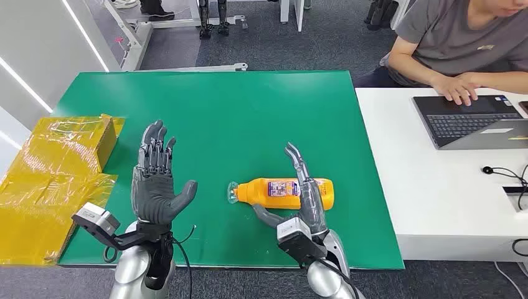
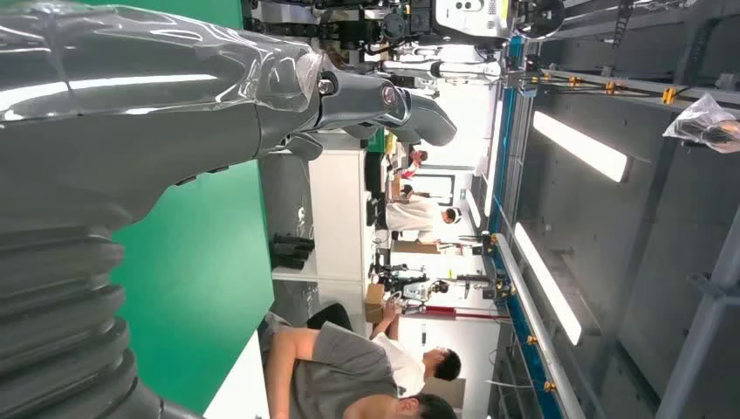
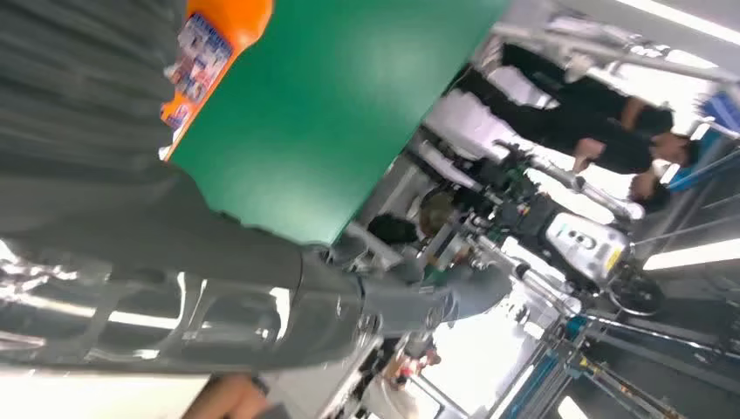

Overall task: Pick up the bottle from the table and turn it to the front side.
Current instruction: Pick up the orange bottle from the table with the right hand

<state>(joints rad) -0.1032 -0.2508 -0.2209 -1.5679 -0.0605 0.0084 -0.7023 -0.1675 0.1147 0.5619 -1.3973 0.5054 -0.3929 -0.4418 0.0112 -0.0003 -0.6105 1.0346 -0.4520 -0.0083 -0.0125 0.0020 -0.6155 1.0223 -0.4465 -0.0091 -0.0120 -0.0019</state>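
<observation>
On the green table the orange bottle is lying on its side, not yet lifted or turned, with the right hand reaching over it, fingers spread and holding nothing, while the left hand is hovering wide open.

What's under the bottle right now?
The orange bottle lies on its side on the green table mat. The right robot hand crosses in front, hiding part of its label and underside.

Bright even overhead light, soft shadows, glare on silver arms, blurred right wrist view
</observation>
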